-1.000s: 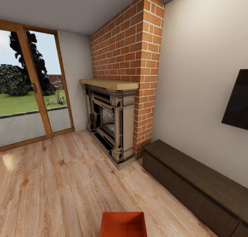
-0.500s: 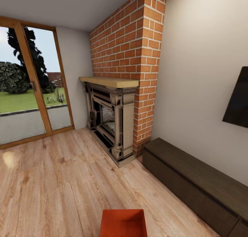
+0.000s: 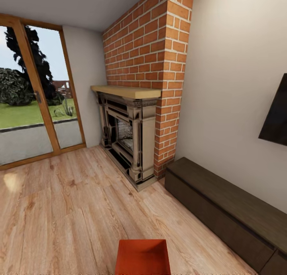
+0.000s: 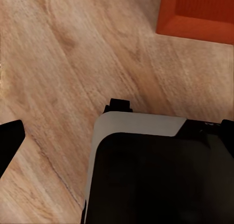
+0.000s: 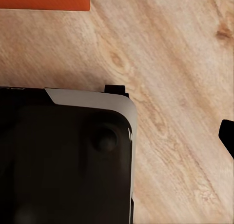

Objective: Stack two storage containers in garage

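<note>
brick chimney (image 3: 151, 59) above a fireplace (image 3: 129, 143) with pale wood mantel (image 3: 127, 92); wood-framed glass doors (image 3: 36, 95) beside it; low dark cabinet (image 3: 227, 211) along the wall; dark screen (image 3: 276, 115) above it.

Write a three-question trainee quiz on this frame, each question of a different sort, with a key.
1. True or false: the storage container at the lower edge of the head view sits on dark grey concrete.
2. Multiple choice: what stands directly against the brick chimney? A) a blue sofa B) a fireplace under a wooden mantel C) a red car
3. Fill in: the low dark cabinet runs along the wall to the ____ of the fireplace in the head view.

Key: 1. False: it is over the light wood plank floor. 2. B. 3. right.
</note>
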Controlling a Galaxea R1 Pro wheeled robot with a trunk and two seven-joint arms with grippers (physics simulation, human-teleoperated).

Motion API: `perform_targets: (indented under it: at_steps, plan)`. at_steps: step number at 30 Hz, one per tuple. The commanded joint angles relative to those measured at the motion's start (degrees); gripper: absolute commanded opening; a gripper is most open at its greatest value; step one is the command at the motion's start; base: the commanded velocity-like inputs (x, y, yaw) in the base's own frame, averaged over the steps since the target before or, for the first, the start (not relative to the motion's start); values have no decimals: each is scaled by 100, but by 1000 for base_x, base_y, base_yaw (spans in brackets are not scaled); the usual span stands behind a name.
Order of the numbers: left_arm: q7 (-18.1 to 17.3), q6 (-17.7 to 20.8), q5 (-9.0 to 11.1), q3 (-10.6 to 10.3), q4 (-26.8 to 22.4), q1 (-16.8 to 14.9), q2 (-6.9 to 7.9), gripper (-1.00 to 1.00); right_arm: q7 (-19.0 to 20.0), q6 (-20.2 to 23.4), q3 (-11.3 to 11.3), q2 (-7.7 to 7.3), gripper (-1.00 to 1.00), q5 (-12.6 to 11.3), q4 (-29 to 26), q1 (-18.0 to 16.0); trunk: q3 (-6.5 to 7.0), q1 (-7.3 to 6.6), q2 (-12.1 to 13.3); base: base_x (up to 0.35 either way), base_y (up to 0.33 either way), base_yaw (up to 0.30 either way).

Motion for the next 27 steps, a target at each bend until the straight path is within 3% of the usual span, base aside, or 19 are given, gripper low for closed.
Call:
perform_targets:
  at_steps: [1,27]
  plan:
    - [14,-16,46,-52,3,-4,2,100,25,-32,41,1,100,-60,17,-7,-17,0,-5,0,0,0]
    - [14,-16,62,-62,4,-4,-1,100,20,-32,50,9,100,-55,17,-7,-256,0,-5,0,0,0]
